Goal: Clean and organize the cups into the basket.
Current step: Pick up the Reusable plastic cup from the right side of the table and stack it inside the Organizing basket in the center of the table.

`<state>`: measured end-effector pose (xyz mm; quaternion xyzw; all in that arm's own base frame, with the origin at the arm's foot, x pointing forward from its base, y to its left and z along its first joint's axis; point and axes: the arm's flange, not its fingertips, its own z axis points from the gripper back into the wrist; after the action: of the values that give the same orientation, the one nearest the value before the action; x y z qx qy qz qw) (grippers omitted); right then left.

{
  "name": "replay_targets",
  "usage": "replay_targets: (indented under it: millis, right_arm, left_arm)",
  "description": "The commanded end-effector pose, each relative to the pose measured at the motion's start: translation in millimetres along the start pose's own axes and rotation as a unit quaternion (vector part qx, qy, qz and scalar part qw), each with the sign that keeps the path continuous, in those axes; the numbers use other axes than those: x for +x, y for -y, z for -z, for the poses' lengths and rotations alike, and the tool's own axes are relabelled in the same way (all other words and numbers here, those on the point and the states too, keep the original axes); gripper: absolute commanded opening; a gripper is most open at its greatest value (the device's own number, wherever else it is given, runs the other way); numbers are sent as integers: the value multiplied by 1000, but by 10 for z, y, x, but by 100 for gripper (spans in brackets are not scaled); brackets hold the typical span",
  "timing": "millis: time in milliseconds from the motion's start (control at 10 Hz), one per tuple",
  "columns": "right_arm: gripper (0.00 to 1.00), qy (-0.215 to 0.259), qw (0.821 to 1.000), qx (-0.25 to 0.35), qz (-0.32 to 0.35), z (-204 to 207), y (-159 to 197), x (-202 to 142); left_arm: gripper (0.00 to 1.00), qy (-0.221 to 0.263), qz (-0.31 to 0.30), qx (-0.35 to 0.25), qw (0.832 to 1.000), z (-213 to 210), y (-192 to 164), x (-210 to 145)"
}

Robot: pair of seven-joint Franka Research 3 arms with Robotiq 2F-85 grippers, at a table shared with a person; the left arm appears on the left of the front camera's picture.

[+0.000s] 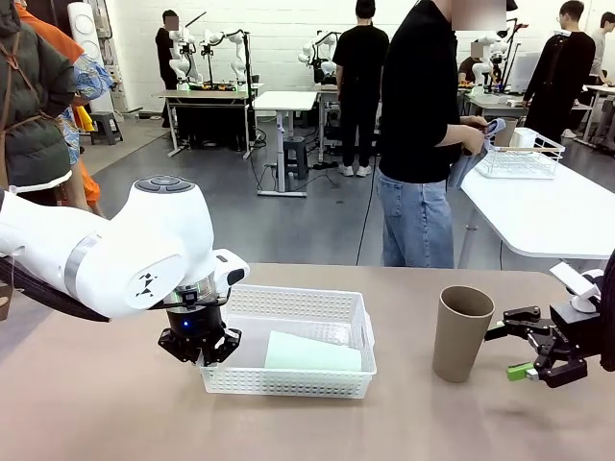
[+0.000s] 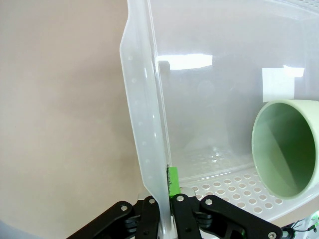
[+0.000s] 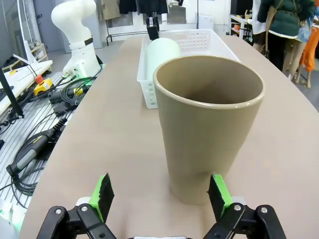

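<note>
White basket point(image 1: 288, 381) sits on the desk point(image 1: 115, 403), left of centre, long side running left-right. It holds one mint cup point(image 1: 312, 353) lying on its side on the basket floor, toward the right half. The cup's long axis runs left-right along the basket, open mouth pointing left, closed base right. Left gripper point(image 1: 200, 348) is at the basket's left end, jaws clamped on that end wall, one finger inside and one outside. In the left wrist view the translucent wall point(image 2: 144, 124) runs up from between the closed jaws point(image 2: 167, 191), with the mint cup's mouth point(image 2: 286, 149) facing the camera over the smooth floor. Tan cup point(image 1: 462, 333) stands upright on the desk right of the basket, apart from it, mouth up, wider at the top, long axis vertical. Right gripper point(image 1: 538, 357) is low, just right of the tan cup, jaws wide apart. In the right wrist view the tan cup point(image 3: 209, 129) stands just ahead of the right gripper point(image 3: 160, 191); cannot tell whether the right pad touches the cup's base. Past it are the basket point(image 3: 219, 42) and the mint cup's base point(image 3: 162, 52). A person point(image 1: 418, 134) stands past the desk's far edge, hands near a wire rack point(image 1: 522, 158) on another table.
</note>
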<state>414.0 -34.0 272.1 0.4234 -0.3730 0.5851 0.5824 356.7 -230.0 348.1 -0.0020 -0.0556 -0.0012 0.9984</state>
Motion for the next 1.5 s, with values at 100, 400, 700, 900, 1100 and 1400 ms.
replay_targets:
  millis: [100,400,700,900,1100,1400]
  right_arm:
    - [100,0,1000,-11,28,30,142,-78]
    - [100,2,999,-3,50,135,305,-170]
    - [100,6,998,17,67,264,505,-234]
    - [100,15,997,27,77,318,624,-269]
    - [100,17,996,36,83,390,713,-293]
    - [100,15,995,52,80,523,769,-279]
  left_arm:
    - [0,7,4,3,1000,11,6,-14]
    - [0,7,4,3,1000,11,6,-14]
    - [0,7,4,3,1000,11,6,-14]
    - [0,7,4,3,1000,11,6,-14]
    - [0,7,4,3,1000,11,6,-14]
    - [0,7,4,3,1000,11,6,-14]
